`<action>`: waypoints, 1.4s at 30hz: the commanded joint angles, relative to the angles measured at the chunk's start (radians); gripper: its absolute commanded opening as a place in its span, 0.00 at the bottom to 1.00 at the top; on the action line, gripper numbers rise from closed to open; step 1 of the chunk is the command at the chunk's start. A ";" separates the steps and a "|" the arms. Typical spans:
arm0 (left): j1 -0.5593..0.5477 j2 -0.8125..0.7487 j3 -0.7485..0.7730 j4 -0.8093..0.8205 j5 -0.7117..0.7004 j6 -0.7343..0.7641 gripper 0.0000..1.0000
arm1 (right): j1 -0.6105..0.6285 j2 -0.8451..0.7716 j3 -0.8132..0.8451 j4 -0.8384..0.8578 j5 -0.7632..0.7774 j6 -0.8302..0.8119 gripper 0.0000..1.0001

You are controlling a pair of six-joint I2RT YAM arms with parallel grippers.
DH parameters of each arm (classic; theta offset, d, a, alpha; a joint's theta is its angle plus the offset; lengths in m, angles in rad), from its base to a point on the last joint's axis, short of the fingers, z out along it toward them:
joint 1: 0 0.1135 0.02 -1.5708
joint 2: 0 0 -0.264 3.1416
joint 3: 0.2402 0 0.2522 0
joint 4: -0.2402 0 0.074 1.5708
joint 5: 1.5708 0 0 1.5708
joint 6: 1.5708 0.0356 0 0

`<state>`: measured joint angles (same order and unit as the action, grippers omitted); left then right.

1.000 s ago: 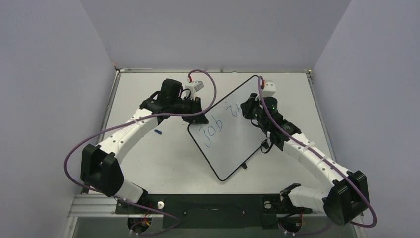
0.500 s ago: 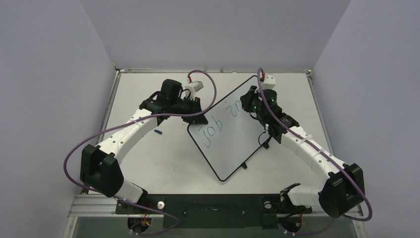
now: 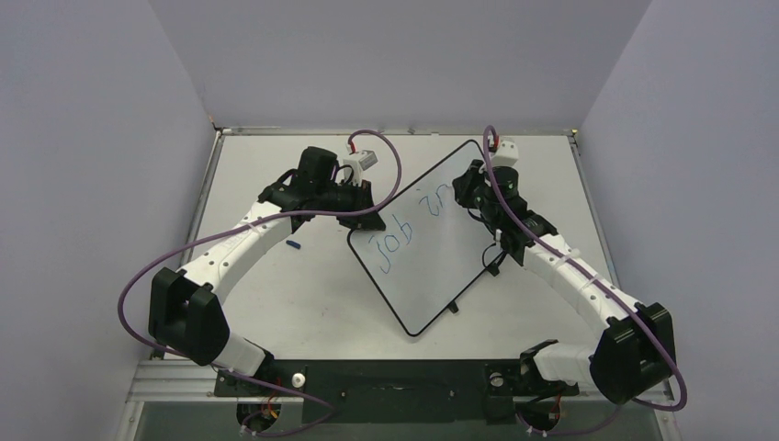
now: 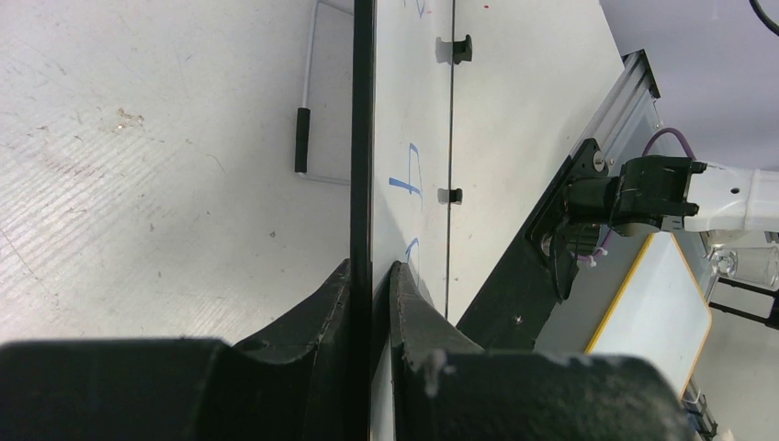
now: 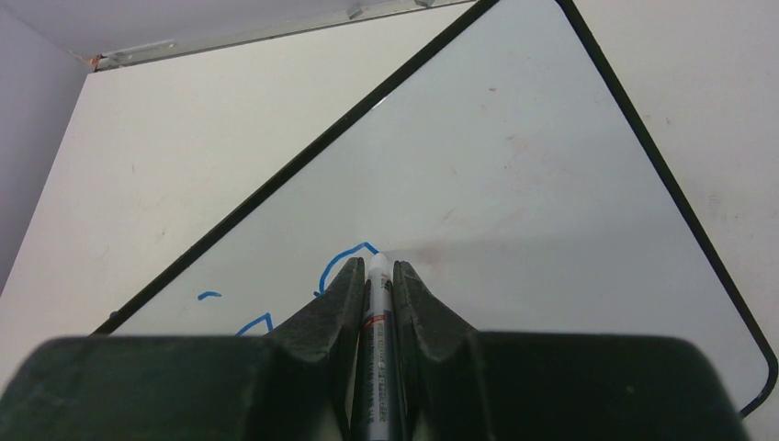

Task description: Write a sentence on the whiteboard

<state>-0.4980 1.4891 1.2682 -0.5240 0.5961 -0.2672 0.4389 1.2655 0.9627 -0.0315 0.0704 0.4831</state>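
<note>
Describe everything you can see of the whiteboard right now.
The whiteboard is a flat, glossy white rectangle with a thin black border, rounded corners and small black feet on its near-right edge. It sits diagonally on the table, one corner pointing toward the near edge. Blue lettering runs across its far half. The left gripper is clamped on its left edge. The marker in the right gripper meets its surface at the end of the writing.
</note>
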 commanded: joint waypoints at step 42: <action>-0.019 -0.034 -0.020 -0.069 -0.158 0.091 0.00 | 0.195 -0.461 -0.262 -0.013 -0.108 -0.020 0.00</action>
<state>-0.5098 1.4734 1.2629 -0.5232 0.5827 -0.2653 0.5739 0.8867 0.7734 -0.1417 0.0433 0.4606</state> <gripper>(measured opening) 0.108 0.100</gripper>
